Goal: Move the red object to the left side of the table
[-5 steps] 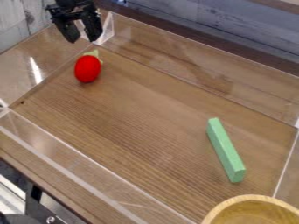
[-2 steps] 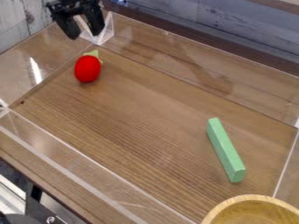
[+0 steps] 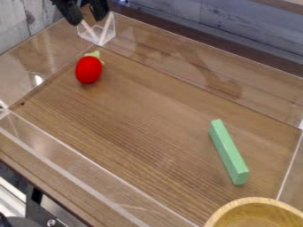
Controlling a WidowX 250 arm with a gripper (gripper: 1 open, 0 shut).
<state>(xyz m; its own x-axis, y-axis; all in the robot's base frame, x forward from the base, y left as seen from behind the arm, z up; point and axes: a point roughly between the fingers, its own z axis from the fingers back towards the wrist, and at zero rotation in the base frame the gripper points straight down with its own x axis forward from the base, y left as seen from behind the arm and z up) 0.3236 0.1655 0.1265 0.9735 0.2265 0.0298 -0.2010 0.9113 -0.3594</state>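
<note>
The red object (image 3: 89,69), a small red toy fruit with a green top, rests on the brown wood-grain table (image 3: 154,124) near its far left corner. My gripper (image 3: 85,15) hangs above and behind it at the top left edge of the picture, only its dark fingertips showing, apart and holding nothing. There is clear space between the gripper and the red object.
A long flat green block (image 3: 229,151) lies at the right side of the table. A round wooden bowl (image 3: 254,215) sits at the bottom right corner. Low clear acrylic walls (image 3: 71,151) ring the tabletop.
The gripper has risen away from the red object, moving up toward the top edge of the picture. The red object has stayed where it was.
</note>
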